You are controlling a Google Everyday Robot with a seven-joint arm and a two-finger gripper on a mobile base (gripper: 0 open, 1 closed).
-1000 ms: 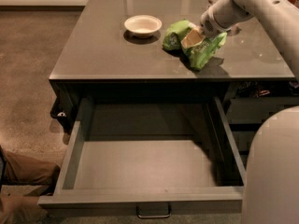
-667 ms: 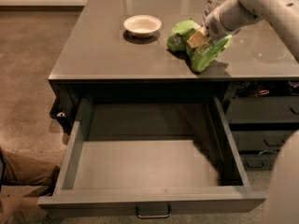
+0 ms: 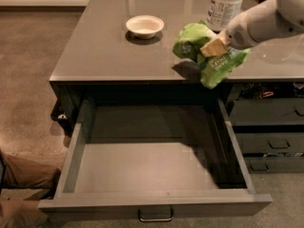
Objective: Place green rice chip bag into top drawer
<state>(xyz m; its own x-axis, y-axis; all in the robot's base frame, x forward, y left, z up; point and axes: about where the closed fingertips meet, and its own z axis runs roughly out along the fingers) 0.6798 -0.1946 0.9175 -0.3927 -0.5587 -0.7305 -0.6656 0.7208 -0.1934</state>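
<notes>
Green rice chip bag (image 3: 216, 65): clamped in gripper (image 3: 214, 46), carried nearer the counter (image 3: 104, 51) front edge than a second ago, lower end now overhanging the open top drawer (image 3: 156, 201); lowering and release apparently next.

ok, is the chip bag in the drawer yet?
No, the gripper holds the green rice chip bag at the front edge of the countertop, outside the open top drawer.
</notes>
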